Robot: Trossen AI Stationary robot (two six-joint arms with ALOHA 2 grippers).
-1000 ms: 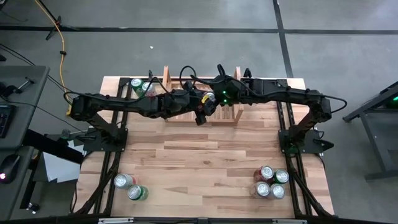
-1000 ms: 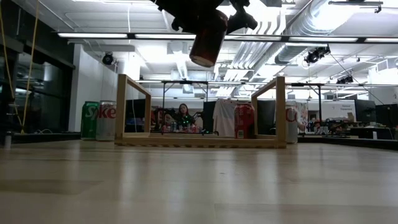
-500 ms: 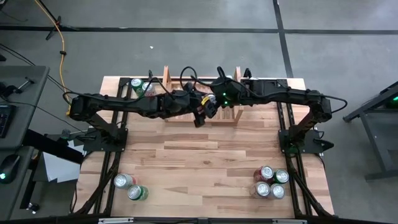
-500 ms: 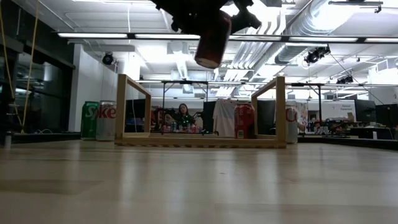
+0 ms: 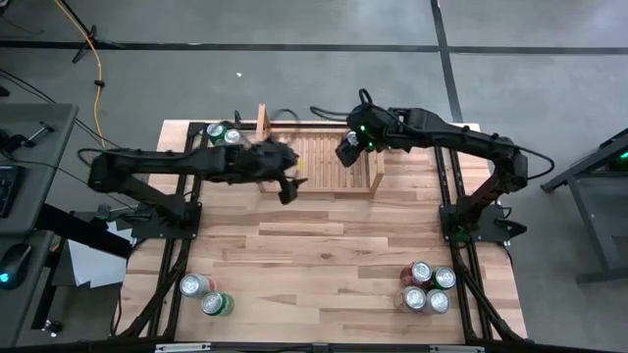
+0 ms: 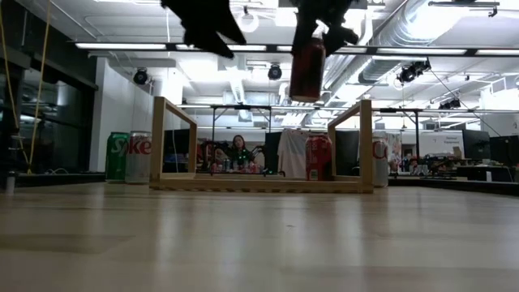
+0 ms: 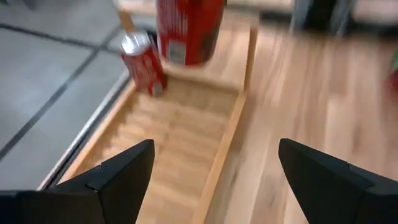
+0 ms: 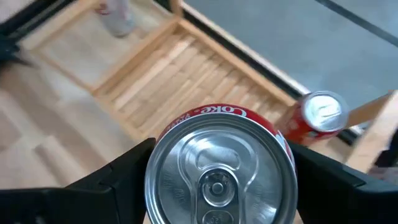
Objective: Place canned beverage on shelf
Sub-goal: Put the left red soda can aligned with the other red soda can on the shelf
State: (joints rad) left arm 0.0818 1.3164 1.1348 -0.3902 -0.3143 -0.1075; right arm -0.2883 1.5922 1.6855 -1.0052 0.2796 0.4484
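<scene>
I hold a red can (image 8: 219,168) in my right gripper (image 5: 350,147), with one finger on each side of its body. The can hangs upright in the air above the right part of the shelf (image 5: 319,186), well above the slatted base and not touching it. From the table-level camera the can (image 6: 307,67) is seen high above the rack (image 6: 261,185), a little to the left of the right side board. In my right wrist camera I look down on its silver top with the pull tab.

My left gripper (image 5: 287,190) is open and holds nothing. It hangs over the front edge of the shelf, near the left side board, apart from the can. In the left wrist camera my two fingers (image 7: 118,171) stand wide apart, and between them I see the slatted base (image 7: 168,140) and the hanging can (image 7: 189,28).

A second red can (image 7: 144,62) already stands on the shelf, upright, in the far right corner close to the right side board.

Other cans stand on the table (image 5: 324,255): two (image 5: 222,134) to the left of the left side board of the shelf, two (image 5: 206,294) near the front left corner, and four (image 5: 427,287) near the front right corner.

A person (image 6: 239,148) sits in the room far behind the table.
</scene>
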